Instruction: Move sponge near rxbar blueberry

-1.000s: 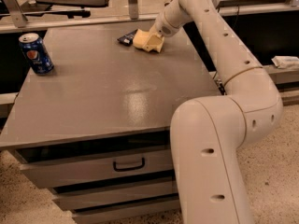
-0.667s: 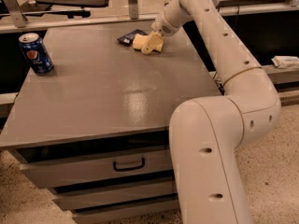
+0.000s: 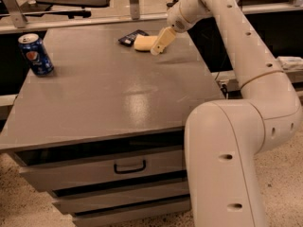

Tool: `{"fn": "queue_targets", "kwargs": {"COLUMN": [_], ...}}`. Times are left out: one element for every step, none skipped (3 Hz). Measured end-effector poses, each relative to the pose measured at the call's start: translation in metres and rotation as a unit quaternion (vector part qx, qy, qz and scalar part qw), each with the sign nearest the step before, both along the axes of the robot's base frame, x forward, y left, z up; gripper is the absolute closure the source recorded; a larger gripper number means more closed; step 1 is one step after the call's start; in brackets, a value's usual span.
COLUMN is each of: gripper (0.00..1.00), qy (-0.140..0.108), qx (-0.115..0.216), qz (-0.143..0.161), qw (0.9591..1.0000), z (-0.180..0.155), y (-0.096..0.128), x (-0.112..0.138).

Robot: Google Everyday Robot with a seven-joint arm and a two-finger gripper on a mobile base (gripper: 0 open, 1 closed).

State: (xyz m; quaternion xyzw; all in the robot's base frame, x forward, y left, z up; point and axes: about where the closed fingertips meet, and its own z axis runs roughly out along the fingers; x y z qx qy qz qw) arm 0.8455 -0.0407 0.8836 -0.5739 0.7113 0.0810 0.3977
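The pale yellow sponge [image 3: 143, 42] lies on the grey table [image 3: 113, 93] at its far edge. The dark rxbar blueberry [image 3: 132, 36] lies flat just behind and to the left of it, touching or almost touching. My cream gripper [image 3: 155, 47] reaches down from the upper right and is at the sponge's right end, close to the tabletop. It covers that end of the sponge.
A blue Pepsi can [image 3: 36, 55] stands upright at the table's far left. My arm's large lower links [image 3: 227, 141] stand at the table's right front corner. Drawers with a handle [image 3: 129, 166] are under the tabletop. A rail and dark shelf run behind the table.
The sponge has stayed about where it was, next to the dark bar, and my gripper has moved up and slightly to the right. The can has not moved.
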Motion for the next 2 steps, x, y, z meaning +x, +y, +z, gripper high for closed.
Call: {"fn": "queue_targets", "kwargs": {"gripper": [0.0,0.0], "qy": [-0.015,-0.025], "qx": [0.066,0.16], "qz": [0.014,0.027], "qw": [0.9976,0.9865], "z": [0.04,0.068], "y": [-0.034,-0.075], "x": [-0.032,-0.072]}}
